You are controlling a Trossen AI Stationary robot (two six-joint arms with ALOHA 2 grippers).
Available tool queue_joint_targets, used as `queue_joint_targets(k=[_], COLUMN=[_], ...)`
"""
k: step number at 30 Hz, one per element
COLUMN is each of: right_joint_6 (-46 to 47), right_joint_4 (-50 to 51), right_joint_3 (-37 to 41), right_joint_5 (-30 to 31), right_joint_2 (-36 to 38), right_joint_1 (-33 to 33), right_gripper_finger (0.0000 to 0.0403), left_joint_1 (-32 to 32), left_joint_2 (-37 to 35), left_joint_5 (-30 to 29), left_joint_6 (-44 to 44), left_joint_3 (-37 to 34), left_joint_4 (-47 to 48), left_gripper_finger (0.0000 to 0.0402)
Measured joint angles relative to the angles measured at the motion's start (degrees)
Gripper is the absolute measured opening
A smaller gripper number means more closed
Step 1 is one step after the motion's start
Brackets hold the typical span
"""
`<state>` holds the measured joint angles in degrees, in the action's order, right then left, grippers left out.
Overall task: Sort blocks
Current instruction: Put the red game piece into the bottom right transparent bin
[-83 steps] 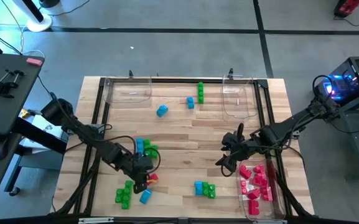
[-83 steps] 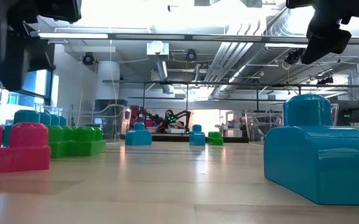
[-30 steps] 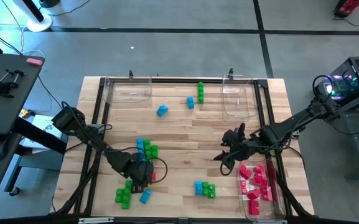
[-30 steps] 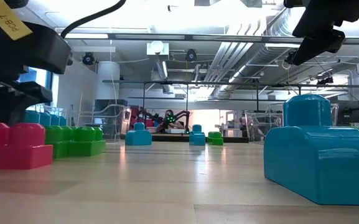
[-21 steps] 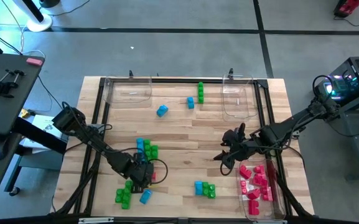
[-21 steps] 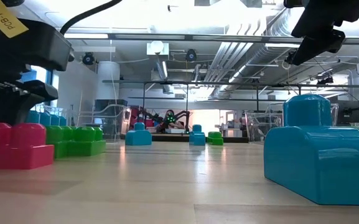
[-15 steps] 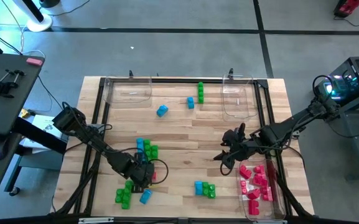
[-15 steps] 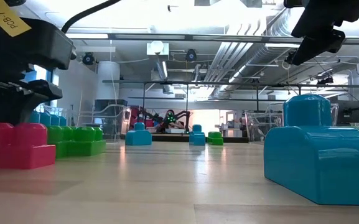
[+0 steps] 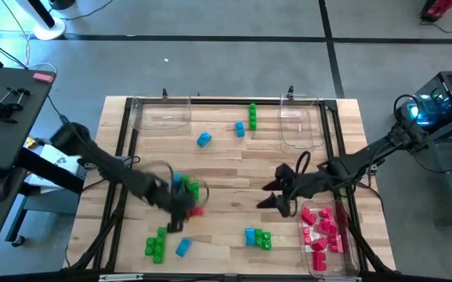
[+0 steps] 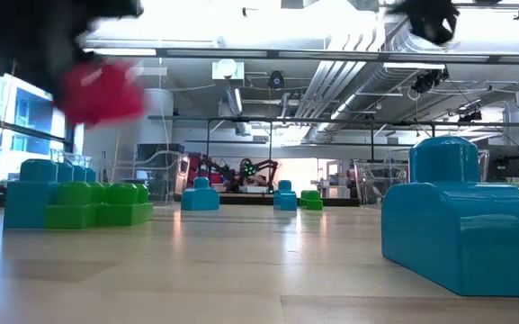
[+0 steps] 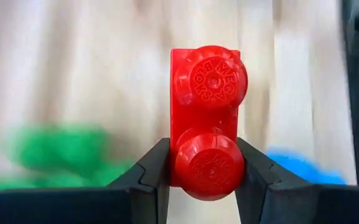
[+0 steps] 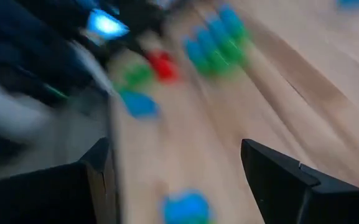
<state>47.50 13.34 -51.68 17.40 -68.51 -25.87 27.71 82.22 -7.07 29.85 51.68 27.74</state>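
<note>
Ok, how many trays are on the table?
3 trays: one at the far-left corner, one at the far-right corner, one along the near-right edge holding red blocks.

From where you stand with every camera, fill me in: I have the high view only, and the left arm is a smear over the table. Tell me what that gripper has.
Observer: The left gripper is shut on a red block, one finger on each side of its lower stud.
Operator: Confirm it is off the wood.
Observer: It is. The low view shows the red block in the air, above the blue and green blocks that sit on the table.
Operator: Now report the right gripper.
Observer: The right gripper is open and empty, its fingers wide apart.
</note>
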Motion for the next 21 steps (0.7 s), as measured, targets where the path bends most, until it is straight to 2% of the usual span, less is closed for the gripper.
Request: queue_joint_targets(k=[5,9,15,21], right_joint_6=[-14.0,-24.3,-32.3,-34.9], right_joint_4=[-15.7,-20.3,-21.2,-21.5], right_joint_3=[0.0,0.0,0.0,0.0], right_joint_5=[5.7,8.3,8.5,5.2], right_joint_2=[-0.2,-0.2,-0.2,-3.7], right_joint_1=[3.2,6.8,10.6,11.0], right_gripper_finger=[0.0228,0.0228,0.0228,0.0228], left_joint_1=[-9.5,-15.5,-16.3,-17.3], left_joint_2=[-10.1,-12.2,-6.1,3.1], left_joint_5=[-3.3,2.0,3.9,2.7], left_joint_6=[-7.0,-8.3,-15.0,-24.6], left_joint_3=[0.1,0.6,6.3,15.0], left_joint_4=[-10.3,-20.9,-14.1,-13.8], left_gripper_finger=[0.01,0.01,0.01,0.01])
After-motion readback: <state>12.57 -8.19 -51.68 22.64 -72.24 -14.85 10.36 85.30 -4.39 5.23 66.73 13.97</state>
